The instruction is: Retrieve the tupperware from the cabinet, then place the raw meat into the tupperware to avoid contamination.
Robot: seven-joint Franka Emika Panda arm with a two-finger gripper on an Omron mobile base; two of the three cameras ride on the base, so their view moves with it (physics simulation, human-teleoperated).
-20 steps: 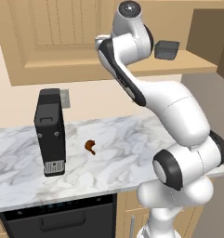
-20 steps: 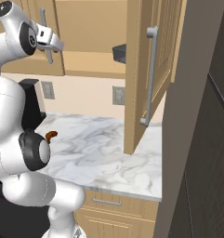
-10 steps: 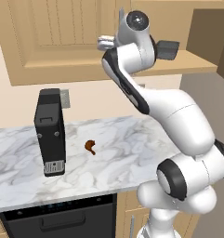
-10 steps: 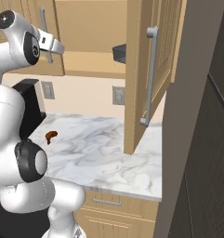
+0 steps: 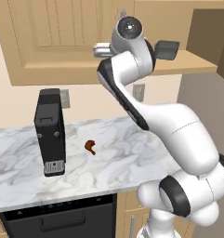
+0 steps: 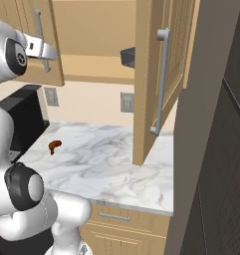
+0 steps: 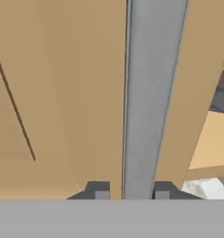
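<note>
The pincer [image 7: 131, 194] is nipped onto the smooth grey bar handle [image 7: 150, 93] of the partly open tan panelled cabinet [image 5: 62, 42] door, dark fingertips either side. The boxy grey tupperware [image 5: 167, 49] sits on the plain wooden shelf. The reddish-brown raw meat [image 5: 90, 147] lies on the veined marble counter [image 5: 113, 158], near a tall black appliance [image 5: 50, 131].

We see only a dark corner of the tupperware [image 6: 127, 56] past the open door's edge in the right base view. In the hand view, the bar handle [image 7: 153, 97] runs off the top edge.
</note>
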